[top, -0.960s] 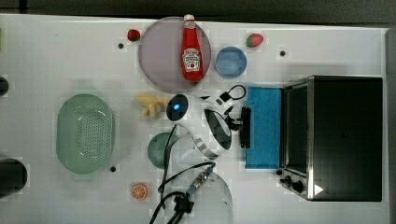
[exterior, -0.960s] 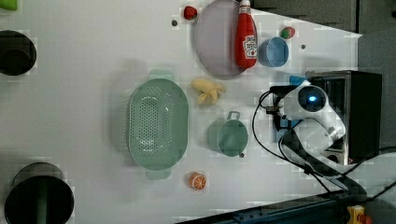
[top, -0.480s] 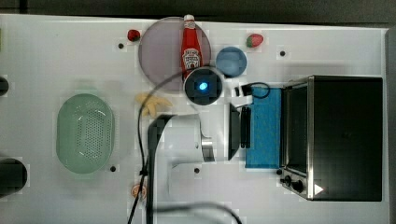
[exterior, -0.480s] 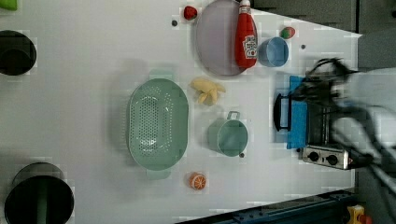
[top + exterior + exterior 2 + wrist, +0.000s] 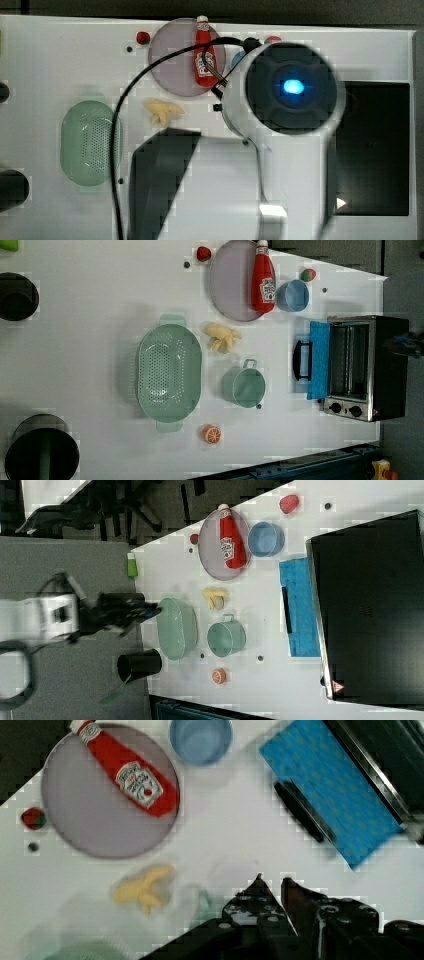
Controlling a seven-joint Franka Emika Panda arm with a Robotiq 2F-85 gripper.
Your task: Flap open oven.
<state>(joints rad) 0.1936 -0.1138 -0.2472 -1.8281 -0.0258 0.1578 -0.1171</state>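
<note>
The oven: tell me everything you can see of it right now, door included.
The oven is a boxy toaster oven with a black top and a silver front frame. It stands on the white table at the left view's right. Its blue-tinted glass door is flapped fully down and lies flat, with the dark bar handle at its outer edge. Wire racks show inside the open cavity. Two black knobs sit on the front panel. Nothing touches the door; the gripper is apart from it.

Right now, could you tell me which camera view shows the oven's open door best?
The left view: the oven shows whole, its blue door flapped down flat with the rack inside visible. The right view shows door and black top, the wrist view a slanted part, and in the top view the arm covers the door.
</note>
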